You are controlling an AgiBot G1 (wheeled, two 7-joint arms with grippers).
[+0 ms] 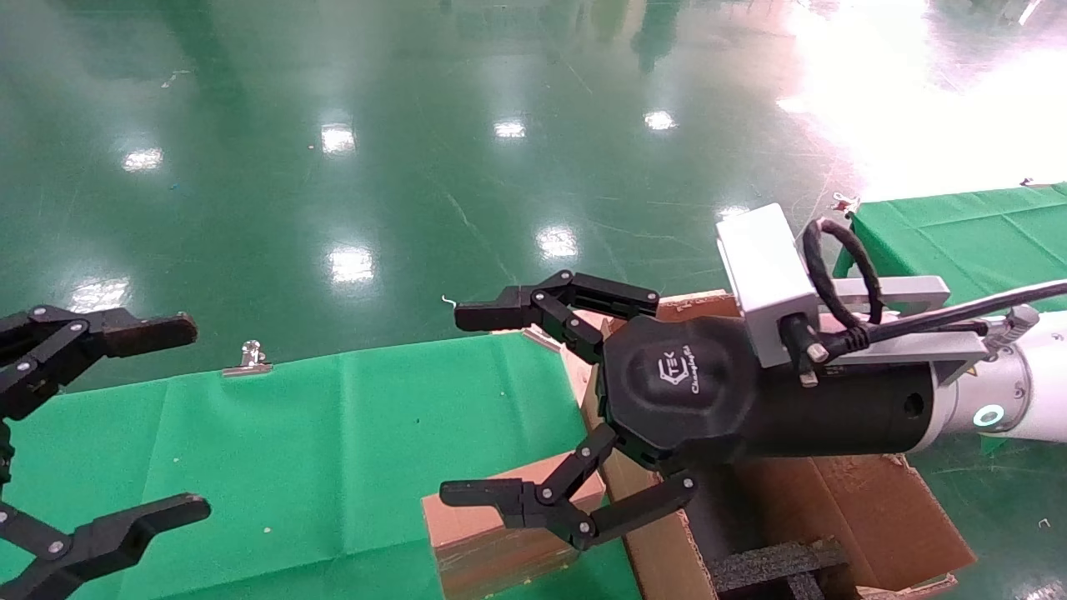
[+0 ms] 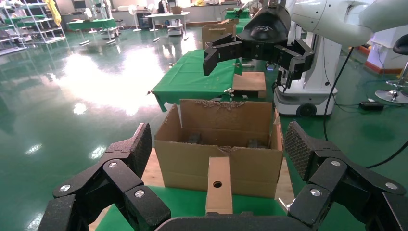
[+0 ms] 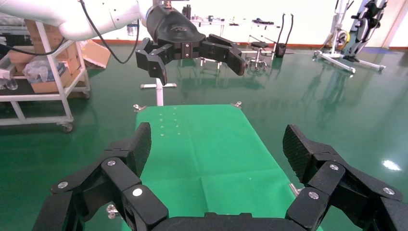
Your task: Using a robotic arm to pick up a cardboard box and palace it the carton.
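The slim brown cardboard box (image 1: 488, 542) stands on the green-clothed table (image 1: 317, 450), close against the large carton (image 1: 884, 517) with ragged flaps. In the left wrist view the box's narrow edge with its round hole (image 2: 219, 185) faces me in front of the carton (image 2: 192, 163). My right gripper (image 1: 460, 405) hangs open above the box, its lower finger in front of the box's top and nothing between the fingers. It points along the table (image 3: 202, 144) in its own view (image 3: 219, 147). My left gripper (image 1: 193, 417) is open at the table's left end, facing the box (image 2: 219, 149).
Black foam spacers (image 1: 775, 562) lie inside the carton. A metal clip (image 1: 246, 360) holds the cloth at the table's far edge. A second green-clothed table (image 1: 959, 233) stands to the right rear. Glossy green floor surrounds everything.
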